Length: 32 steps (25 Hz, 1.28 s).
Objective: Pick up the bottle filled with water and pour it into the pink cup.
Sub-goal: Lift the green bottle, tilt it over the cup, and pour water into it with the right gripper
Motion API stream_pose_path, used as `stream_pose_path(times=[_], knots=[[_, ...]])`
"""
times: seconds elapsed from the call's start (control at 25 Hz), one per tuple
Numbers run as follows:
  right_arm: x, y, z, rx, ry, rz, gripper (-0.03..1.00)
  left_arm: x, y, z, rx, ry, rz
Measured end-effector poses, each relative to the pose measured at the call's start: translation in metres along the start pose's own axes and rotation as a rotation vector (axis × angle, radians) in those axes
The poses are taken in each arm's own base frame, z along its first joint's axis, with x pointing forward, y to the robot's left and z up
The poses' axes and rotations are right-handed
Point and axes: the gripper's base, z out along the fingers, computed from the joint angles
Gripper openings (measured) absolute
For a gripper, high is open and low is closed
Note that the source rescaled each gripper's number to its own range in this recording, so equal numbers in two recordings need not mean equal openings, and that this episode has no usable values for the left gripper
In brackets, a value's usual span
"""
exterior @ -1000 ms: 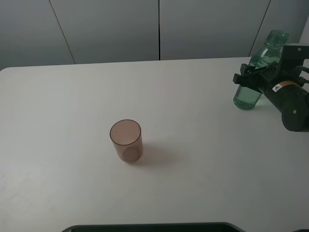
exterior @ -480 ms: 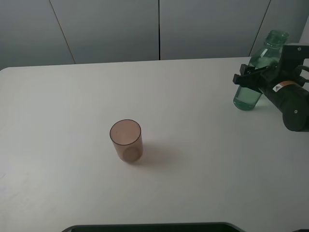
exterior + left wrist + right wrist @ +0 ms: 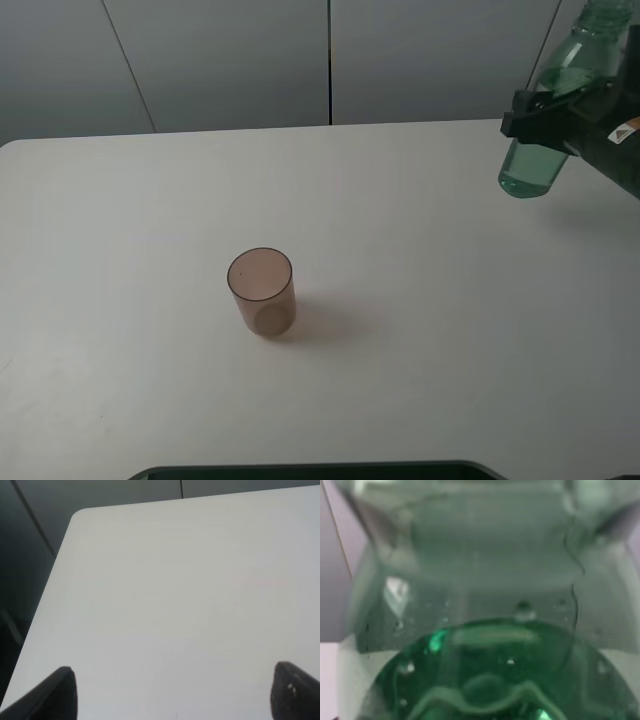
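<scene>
Black and blunt, the two fingertips [image 3: 60, 692] of the left gripper [image 3: 175, 695] stand wide apart in the left wrist view. Nothing is between them, and they hang over a bare stretch of the white table [image 3: 175, 605] close to one of its rounded corners. This gripper does not show in the exterior high view.

Taking the table [image 3: 420, 300] in that view as a dial with 12 o'clock at its far edge, the pink cup [image 3: 262, 292] stands upright just off centre at about 9 o'clock. It is brownish-pink and see-through, its mouth faces up, and a soft shadow falls from it toward 3 o'clock. Nothing touches it.

From the cup, the bottle [image 3: 530, 168] lies well apart at about 2 o'clock, near the far right corner. It is clear green plastic and tilted, with the neck leaning toward 1 o'clock and the base toward 7 o'clock. The base appears to hang clear of the tabletop.

The right gripper [image 3: 560, 112] is clamped around the bottle's middle, its black fingers on either side of the body. In the right wrist view the bottle [image 3: 485, 675] fills nearly everything, green and blurred, with small droplets on its wall.

Farthest back, grey wall panels [image 3: 220, 60] rise behind the table.
</scene>
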Motion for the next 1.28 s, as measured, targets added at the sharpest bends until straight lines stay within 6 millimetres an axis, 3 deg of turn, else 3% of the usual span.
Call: stream_pose_path(times=[0.16,0.36,0.72,0.96,1.28], knots=[[-0.028,0.022,-0.023,-0.092,-0.039,-0.095,0.0,0.0,0.0,0.0,0.0,0.0,0.0],[-0.041,0.048,-0.046,-0.206,-0.067,-0.136,0.0,0.0,0.0,0.0,0.0,0.0,0.0],[-0.018,0.102,-0.08,-0.409,0.0,-0.274,0.0,0.0,0.0,0.0,0.0,0.0,0.0],[-0.01,0.124,-0.096,-0.461,0.009,-0.419,0.0,0.0,0.0,0.0,0.0,0.0,0.0],[0.019,0.141,-0.093,-0.429,0.069,-0.635,0.0,0.0,0.0,0.0,0.0,0.0,0.0]])
